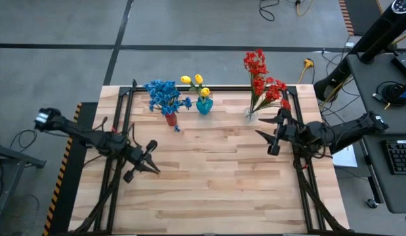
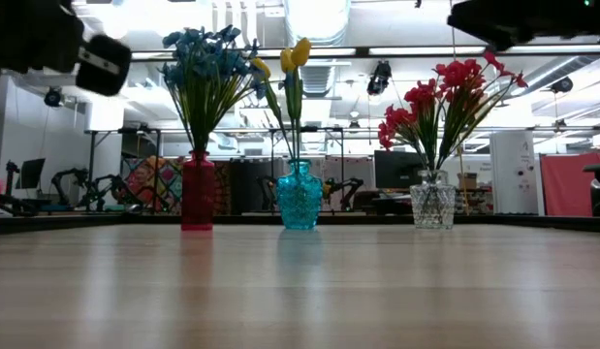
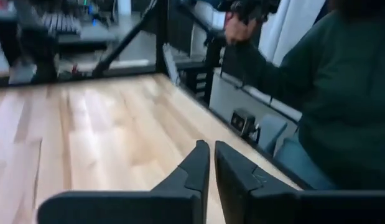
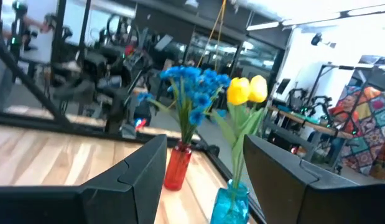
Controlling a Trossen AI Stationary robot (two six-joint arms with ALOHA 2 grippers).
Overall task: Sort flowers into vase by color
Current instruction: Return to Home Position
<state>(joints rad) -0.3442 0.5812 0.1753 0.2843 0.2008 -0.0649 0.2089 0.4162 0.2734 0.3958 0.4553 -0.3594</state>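
Note:
Three vases stand along the table's far edge. A red vase (image 1: 171, 119) holds blue flowers (image 1: 165, 96), a teal vase (image 1: 204, 105) holds yellow tulips (image 1: 197, 81), and a clear glass vase (image 1: 250, 115) holds red flowers (image 1: 262, 78). The low view shows the same row: blue flowers (image 2: 205, 68), yellow tulips (image 2: 295, 53), red flowers (image 2: 445, 97). My left gripper (image 1: 153, 165) (image 3: 211, 149) hovers shut over the table's left middle and holds nothing. My right gripper (image 1: 260, 128) (image 4: 204, 146) is open, just near of the glass vase, facing the red vase (image 4: 175, 167) and teal vase (image 4: 231, 204).
A black frame (image 1: 127, 98) runs along the table's sides and far edge. Bare wood (image 1: 209, 177) fills the middle and near part of the table. A person in a dark green top (image 3: 341, 99) shows beyond the table's edge in the left wrist view.

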